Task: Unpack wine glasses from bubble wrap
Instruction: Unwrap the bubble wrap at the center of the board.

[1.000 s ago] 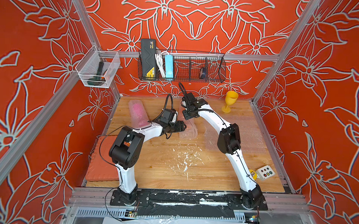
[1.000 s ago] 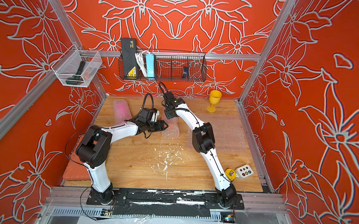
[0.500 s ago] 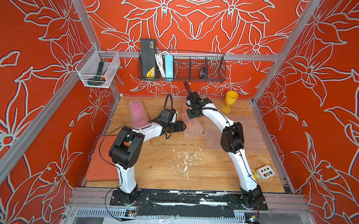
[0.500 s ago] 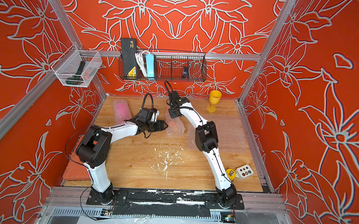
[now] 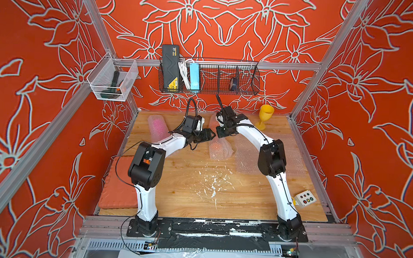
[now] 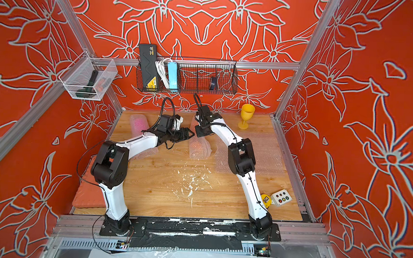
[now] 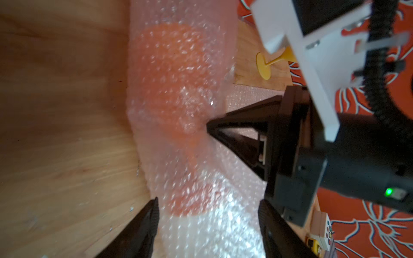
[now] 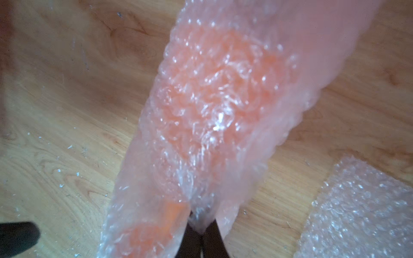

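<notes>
An orange wine glass shows as blurred colour inside a roll of bubble wrap (image 5: 220, 149) (image 6: 199, 148) lying mid-table. My right gripper (image 8: 202, 227) (image 5: 217, 130) is shut on a pinch of this wrap at the roll's middle, which is pulled up off the wood. My left gripper (image 7: 207, 202) (image 5: 211, 134) is open, its fingers either side of the same roll (image 7: 178, 89) without squeezing it. A yellow wine glass (image 5: 265, 115) (image 6: 246, 114) stands bare at the back right. A pink one lies wrapped (image 5: 157, 126) (image 6: 138, 124) at the back left.
A flat bubble wrap sheet (image 5: 247, 157) (image 8: 357, 212) lies under the right arm. A red foam pad (image 5: 118, 183) sits at the left edge and a button box (image 5: 306, 198) at the front right. A wire basket (image 5: 209, 77) and a clear bin (image 5: 112, 81) hang on the back rail.
My right gripper has shut on the wrap at the roll's middle and drawn it up and slightly right. The left arm has moved toward the back and stays open.
</notes>
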Robot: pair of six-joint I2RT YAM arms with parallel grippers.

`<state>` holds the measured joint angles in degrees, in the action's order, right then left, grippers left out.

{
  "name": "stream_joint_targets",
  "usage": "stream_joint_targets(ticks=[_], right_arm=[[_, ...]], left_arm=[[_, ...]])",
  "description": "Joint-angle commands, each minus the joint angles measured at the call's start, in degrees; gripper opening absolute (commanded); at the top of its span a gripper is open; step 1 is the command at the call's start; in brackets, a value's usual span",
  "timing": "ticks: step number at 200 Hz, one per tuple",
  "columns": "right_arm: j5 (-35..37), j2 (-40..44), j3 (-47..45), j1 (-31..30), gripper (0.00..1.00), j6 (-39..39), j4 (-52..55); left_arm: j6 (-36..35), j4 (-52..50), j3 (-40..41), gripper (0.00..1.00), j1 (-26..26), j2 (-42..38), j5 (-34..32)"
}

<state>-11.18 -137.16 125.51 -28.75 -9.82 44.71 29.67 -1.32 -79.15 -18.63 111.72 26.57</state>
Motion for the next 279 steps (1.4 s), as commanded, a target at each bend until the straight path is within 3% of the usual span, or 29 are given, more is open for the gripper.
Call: stream_joint_targets(ticks=[1,54,77,93,126,144,204,252,279], right_arm=[[-3.2,2.4,-1.9,0.7,0.03,-1.0,-0.8],[-10.9,4.8,-6.6,2.7,0.04,-3.4,-6.3],[-13.1,4.5,-6.7,2.7,0.04,-3.8,-6.6],[-13.0,4.6,-7.2,2.7,0.04,-3.6,-6.5],[-12.5,5.6,-9.4,3.6,0.04,-3.2,-6.9],[-12.8,6.3,-10.7,4.3,0.05,-3.0,-7.3],[-13.4,7.7,-12.2,5.6,0.07,-2.3,-7.1],[-13.7,8.5,-13.2,6.0,0.18,-2.2,-6.7],[-13.7,7.7,-13.0,6.1,0.17,-2.3,-6.6]], left_arm=[[1.0,-2.0,-2.3,0.67,-0.5,3.4,2.9],[-0.2,-2.0,-0.2,0.65,-0.4,5.4,-0.3],[0.0,-2.4,-2.2,0.65,-0.5,8.1,1.5],[0.0,-2.0,-2.5,0.55,-0.4,8.8,2.3],[-0.5,-1.9,-0.9,0.17,0.7,7.9,1.9],[-0.2,-0.6,1.1,0.06,1.6,6.2,1.7],[-1.0,-1.4,1.8,0.03,1.9,4.0,0.4],[-1.1,-1.5,1.8,0.03,2.1,3.8,0.2],[-1.2,-1.7,1.9,0.03,2.1,3.6,0.3]])
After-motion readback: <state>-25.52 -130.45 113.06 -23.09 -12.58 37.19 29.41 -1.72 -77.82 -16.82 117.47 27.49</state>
